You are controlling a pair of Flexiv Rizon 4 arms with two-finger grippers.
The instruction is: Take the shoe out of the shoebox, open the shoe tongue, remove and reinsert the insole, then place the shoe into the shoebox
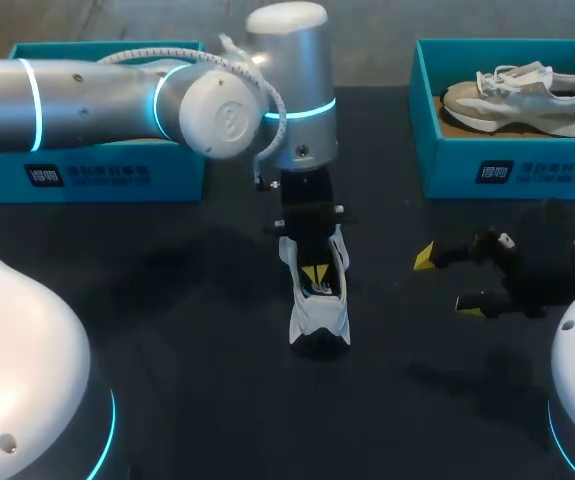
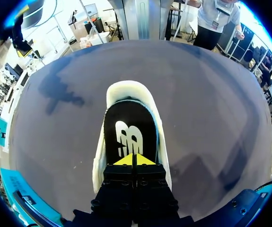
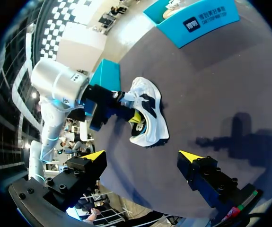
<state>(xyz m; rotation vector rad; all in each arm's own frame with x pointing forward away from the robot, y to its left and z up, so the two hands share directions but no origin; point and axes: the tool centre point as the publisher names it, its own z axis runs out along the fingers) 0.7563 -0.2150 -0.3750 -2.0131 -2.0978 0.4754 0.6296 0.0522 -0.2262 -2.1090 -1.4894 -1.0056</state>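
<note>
A white shoe [image 1: 319, 300] stands on the dark table's middle, heel toward the near edge. My left gripper [image 1: 313, 272] comes down into its opening from the toe side. In the left wrist view that gripper [image 2: 134, 160] is shut, its yellow tips pressed together on the black insole [image 2: 128, 127] with a white logo, which lies flat inside the shoe [image 2: 126, 92]. I cannot tell whether the tips pinch the insole. My right gripper [image 1: 447, 282] hangs open to the shoe's right, a short way off. Seen from the right wrist, its gripper [image 3: 142, 156] is empty and the shoe [image 3: 152, 113] lies ahead of it.
A teal shoebox [image 1: 107, 172] stands at the back left, partly behind my left arm. Another teal shoebox [image 1: 507, 165] at the back right holds a beige shoe [image 1: 522, 95]. Bare dark table [image 1: 197, 400] lies in front of the white shoe.
</note>
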